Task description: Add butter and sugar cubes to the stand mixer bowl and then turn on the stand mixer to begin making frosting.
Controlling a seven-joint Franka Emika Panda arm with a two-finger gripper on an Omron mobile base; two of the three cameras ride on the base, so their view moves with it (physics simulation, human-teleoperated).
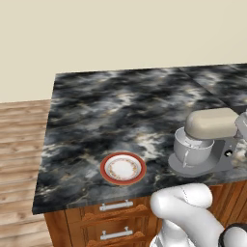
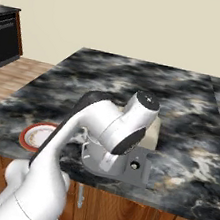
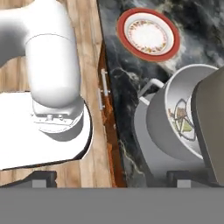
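The shiny silver-grey metal stand mixer bowl with a side handle (image 3: 175, 118) sits on the round flat base of the grey-bodied stand mixer with its beige rounded head (image 1: 212, 123), near the front edge of the dark marbled stone tabletop (image 1: 120, 106). Looking down from the hand, small pale and tan pieces lie at the bottom of the bowl under the wire whisk; they look like the pale yellow-green butter stick (image 3: 186, 127) and the tan-brown sugar cubes (image 3: 178, 114), though the whisk wires cross them and I cannot separate them cleanly. The red-rimmed white plate (image 1: 123, 168), just beside the mixer, carries nothing.

The tool (image 3: 112, 180) hangs above the tabletop's front edge and the mixer, fingers spread wide, pinching nothing.

If the ingredients are indeed in, what remains is probably the small dark knob (image 1: 227, 153) on the side of the mixer's column. It is rigid, small and likely smooth, so the fingertips would slip easily; it should be taken squarely across its sides and turned, or nudged with one fingertip. The mixer looks heavy enough to stay put under a light push, but a skewed push could shift it on the polished stone.
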